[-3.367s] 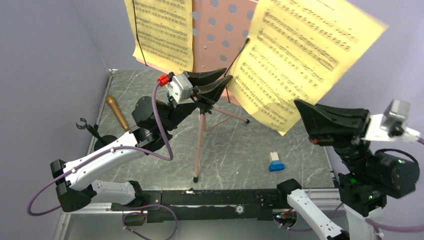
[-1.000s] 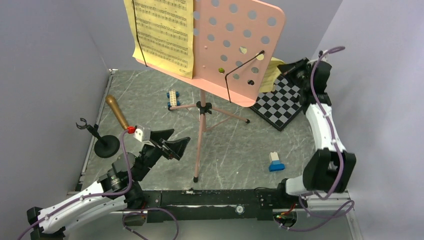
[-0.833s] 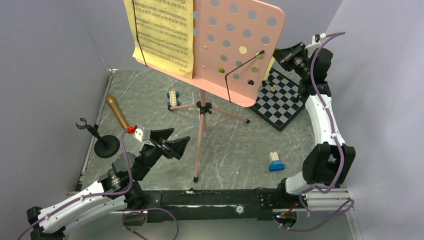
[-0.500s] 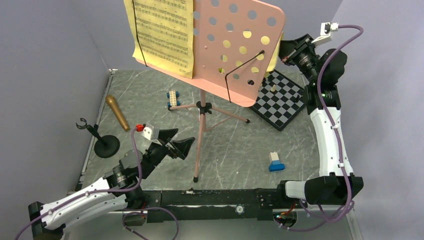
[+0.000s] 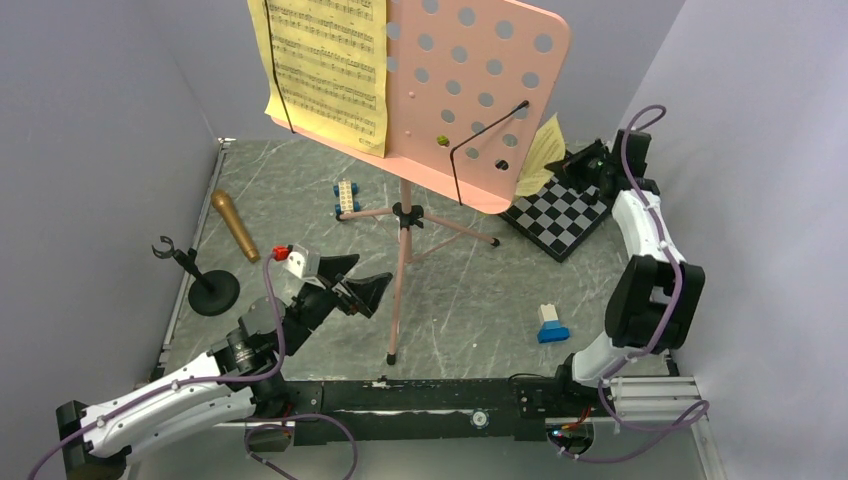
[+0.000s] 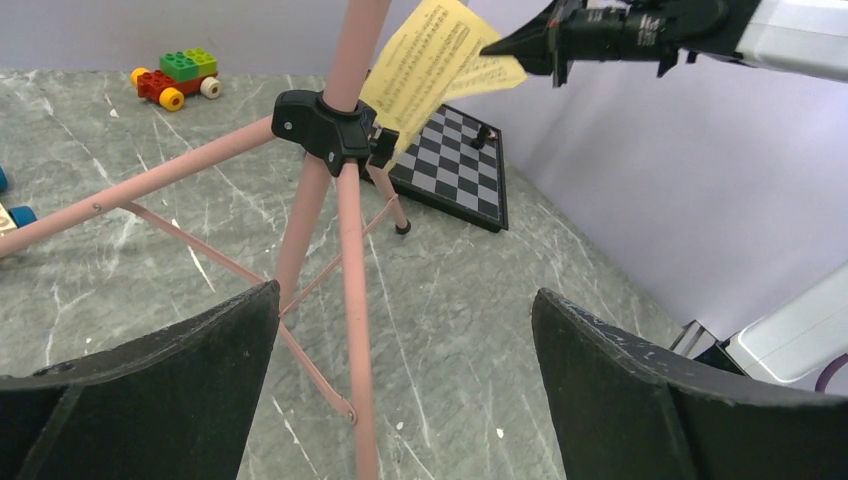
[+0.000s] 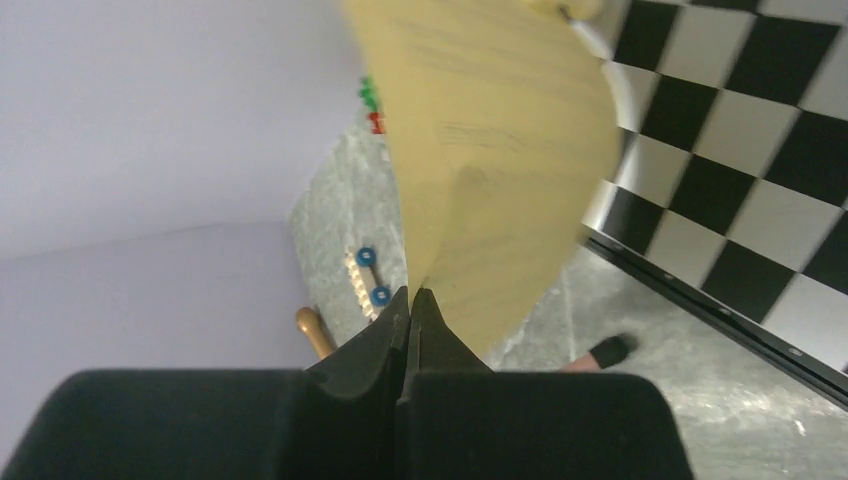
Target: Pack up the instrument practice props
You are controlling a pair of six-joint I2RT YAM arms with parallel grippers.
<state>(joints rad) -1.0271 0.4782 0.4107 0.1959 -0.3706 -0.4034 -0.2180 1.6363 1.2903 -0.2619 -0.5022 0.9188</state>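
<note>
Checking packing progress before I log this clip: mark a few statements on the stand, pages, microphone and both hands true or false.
1. The right hand is shut on a yellow page. True.
2. The left hand grips the pink stand. False: it is open, holding nothing.
3. The microphone sits in the black mic stand. False: it lies on the table beside it.
4. A second page rests on the pink stand. True.
</note>
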